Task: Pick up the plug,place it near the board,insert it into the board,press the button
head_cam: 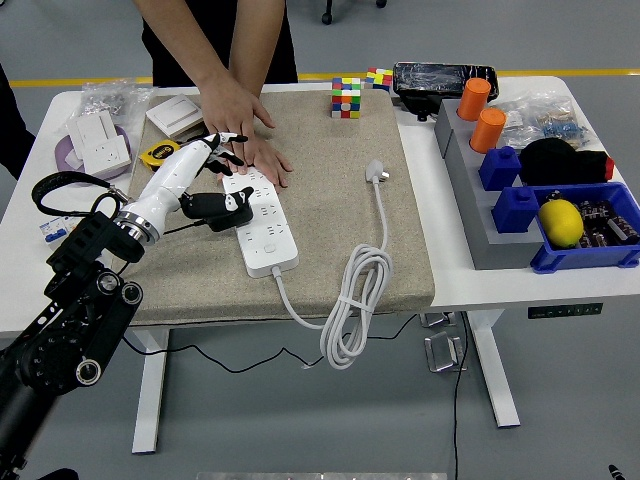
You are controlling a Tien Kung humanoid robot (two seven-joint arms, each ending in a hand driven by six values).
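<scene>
One robot hand is in view, the left hand (205, 170), reaching in from the left over the near-left part of the beige mat (330, 215). Its fingers (226, 139) are extended and spread toward the person's hands; the thumb side is by the black plug (222, 208), but the hand no longer holds it. The plug sits at the left edge of the white power strip (262, 220), seated in its sockets. The person's hands (240, 125) lie flat on the far end of the strip, holding it down.

Task status, judged from this view: pickup is done and the plug is in the board. Insertion is complete. Pressing the button remains; the button itself cannot be made out at this resolution.

Further out, the strip's own white cable (352, 300) lies coiled over the near edge of the mat, its white plug (377, 173) resting free to the right. A yellow tape measure (158, 153) lies just left of the hand.
</scene>
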